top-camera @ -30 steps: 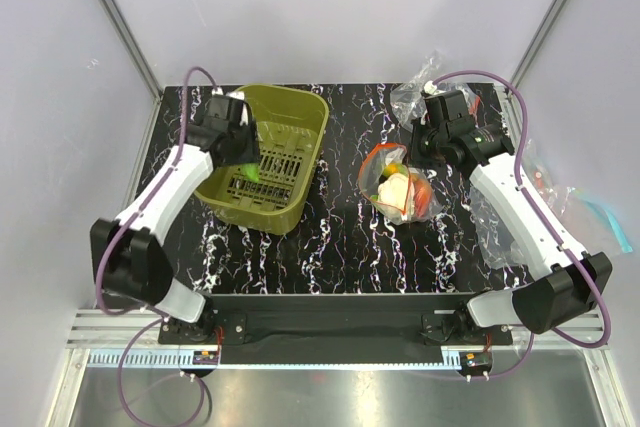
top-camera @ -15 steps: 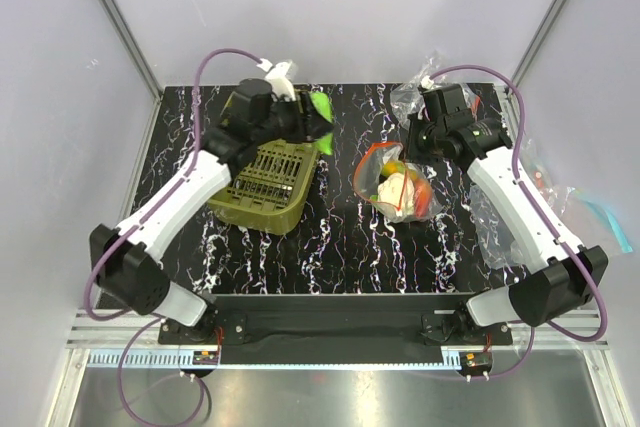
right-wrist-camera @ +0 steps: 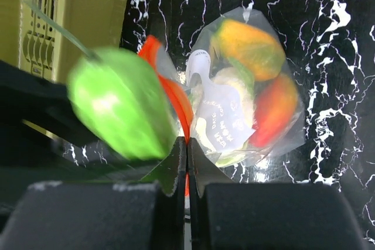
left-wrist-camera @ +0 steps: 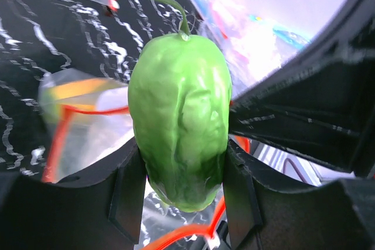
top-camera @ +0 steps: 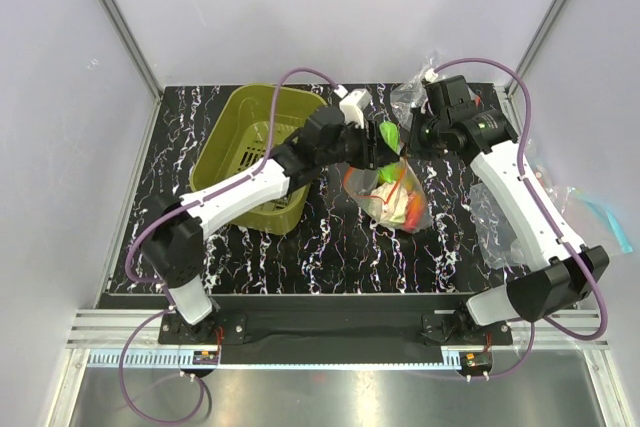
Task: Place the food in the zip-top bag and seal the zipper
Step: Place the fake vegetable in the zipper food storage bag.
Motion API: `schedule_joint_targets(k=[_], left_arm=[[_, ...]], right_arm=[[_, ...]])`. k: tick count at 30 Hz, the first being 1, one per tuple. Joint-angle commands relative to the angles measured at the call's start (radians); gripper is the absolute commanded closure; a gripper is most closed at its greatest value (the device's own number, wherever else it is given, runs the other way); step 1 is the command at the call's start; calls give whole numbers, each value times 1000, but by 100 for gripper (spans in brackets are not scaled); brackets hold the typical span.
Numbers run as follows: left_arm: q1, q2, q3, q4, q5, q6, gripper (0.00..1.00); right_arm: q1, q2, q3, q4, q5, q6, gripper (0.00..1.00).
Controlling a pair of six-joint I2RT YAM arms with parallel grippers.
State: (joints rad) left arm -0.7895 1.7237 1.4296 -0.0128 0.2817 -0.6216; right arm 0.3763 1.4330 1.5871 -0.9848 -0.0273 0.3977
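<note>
My left gripper (top-camera: 385, 137) is shut on a green toy pepper (left-wrist-camera: 179, 118) and holds it just above the open mouth of the zip-top bag (top-camera: 395, 197); the green piece also shows in the right wrist view (right-wrist-camera: 120, 103). My right gripper (right-wrist-camera: 187, 144) is shut on the bag's red zipper (right-wrist-camera: 176, 95) at the rim and holds the bag up. Inside the bag (right-wrist-camera: 234, 115) lie an orange piece (right-wrist-camera: 249, 48), a red tomato (right-wrist-camera: 275, 109) and a white cauliflower behind the white label (right-wrist-camera: 220, 118).
The olive-green basket (top-camera: 262, 152) stands at the back left of the black marbled table (top-camera: 320, 237), close to my left arm. Other clear bags lie at the back right (top-camera: 415, 97) and along the right edge (top-camera: 545, 207), one with a light-blue strip (top-camera: 605, 217).
My left gripper has carried the green piece from the basket rightward to the bag's mouth. My right gripper has kept its hold on the zipper rim, and the bag has shifted slightly.
</note>
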Motion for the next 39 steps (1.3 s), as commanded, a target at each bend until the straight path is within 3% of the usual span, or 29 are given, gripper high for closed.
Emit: schedule_joint_targets(k=[1, 12, 19, 23, 26, 27, 31, 33, 39], left_arm=[[-28, -21, -24, 125, -55, 2, 83], [-60, -56, -121, 67, -82, 10, 85], [-71, -44, -126, -35, 48, -41, 83], [-74, 6, -60, -91, 99, -38, 71], [-76, 28, 21, -194, 105, -27, 49], [-76, 27, 55, -231, 64, -20, 34], [-74, -39, 66, -299, -24, 13, 5], [-67, -52, 87, -328, -36, 19, 1], [-25, -73, 258, -651, -136, 34, 1]], right_arm=[[-4, 16, 91, -14, 15, 35, 100], [-20, 32, 113, -17, 23, 93, 100], [-24, 34, 106, 11, 40, 67, 100], [-23, 15, 76, 38, 29, 66, 100], [-24, 10, 73, 37, 30, 64, 100], [-24, 7, 73, 38, 35, 66, 100], [-23, 1, 67, 34, 44, 58, 100], [-24, -2, 62, 34, 46, 58, 100], [-24, -25, 24, 41, 38, 55, 100]])
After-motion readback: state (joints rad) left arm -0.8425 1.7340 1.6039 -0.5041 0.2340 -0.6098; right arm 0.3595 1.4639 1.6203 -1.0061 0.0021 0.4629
